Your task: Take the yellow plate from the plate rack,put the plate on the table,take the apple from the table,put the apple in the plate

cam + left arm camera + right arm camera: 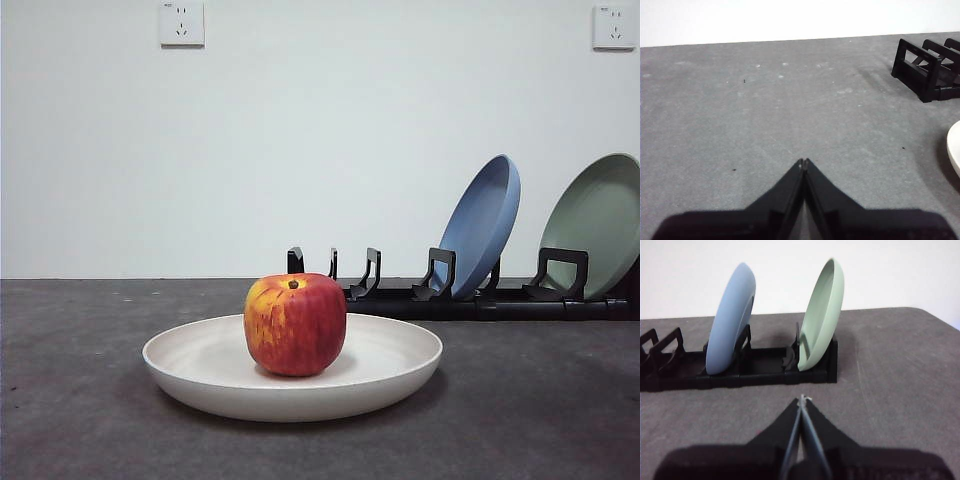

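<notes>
Your left gripper (803, 162) pressed together, empty, over bare table (765, 115); right gripper (801, 400) likewise, facing plate rack (740, 372). Apple (295, 324) upright mid yellow plate (220, 375). Task looks complete; keep arms clear, don't nudge plate.

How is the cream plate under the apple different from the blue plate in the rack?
The yellow plate is cream-coloured and lies flat on the table; the blue plate is dusty blue and stands on edge, leaning in a slot of the plate rack. The yellow plate holds the apple; the blue plate holds nothing. The yellow plate sits nearer the front camera, the blue plate farther back. Both are round, shallow and matte.
</notes>
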Controlling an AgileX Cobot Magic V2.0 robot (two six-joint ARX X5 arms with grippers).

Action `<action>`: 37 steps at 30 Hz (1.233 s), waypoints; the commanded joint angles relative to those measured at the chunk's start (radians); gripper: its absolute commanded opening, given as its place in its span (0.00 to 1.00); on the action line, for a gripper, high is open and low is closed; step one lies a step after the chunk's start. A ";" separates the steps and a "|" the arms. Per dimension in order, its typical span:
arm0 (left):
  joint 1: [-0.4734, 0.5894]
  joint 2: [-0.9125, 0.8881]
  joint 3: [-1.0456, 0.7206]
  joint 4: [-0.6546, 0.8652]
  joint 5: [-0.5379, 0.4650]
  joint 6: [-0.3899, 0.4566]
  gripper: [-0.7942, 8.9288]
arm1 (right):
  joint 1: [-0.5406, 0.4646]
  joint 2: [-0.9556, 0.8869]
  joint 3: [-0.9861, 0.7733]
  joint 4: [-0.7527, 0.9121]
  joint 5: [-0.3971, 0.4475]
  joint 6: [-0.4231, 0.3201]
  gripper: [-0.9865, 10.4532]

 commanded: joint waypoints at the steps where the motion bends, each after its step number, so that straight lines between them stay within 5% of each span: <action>1: 0.003 0.000 -0.010 0.004 -0.003 -0.006 0.08 | -0.001 -0.016 -0.018 -0.037 0.002 0.010 0.09; 9: 0.003 0.000 -0.010 0.004 -0.003 -0.005 0.08 | 0.000 -0.016 -0.016 -0.090 -0.007 0.064 0.09; 37: 0.003 0.001 -0.010 0.004 -0.003 -0.005 0.08 | 0.000 -0.015 -0.016 -0.090 0.002 0.063 0.09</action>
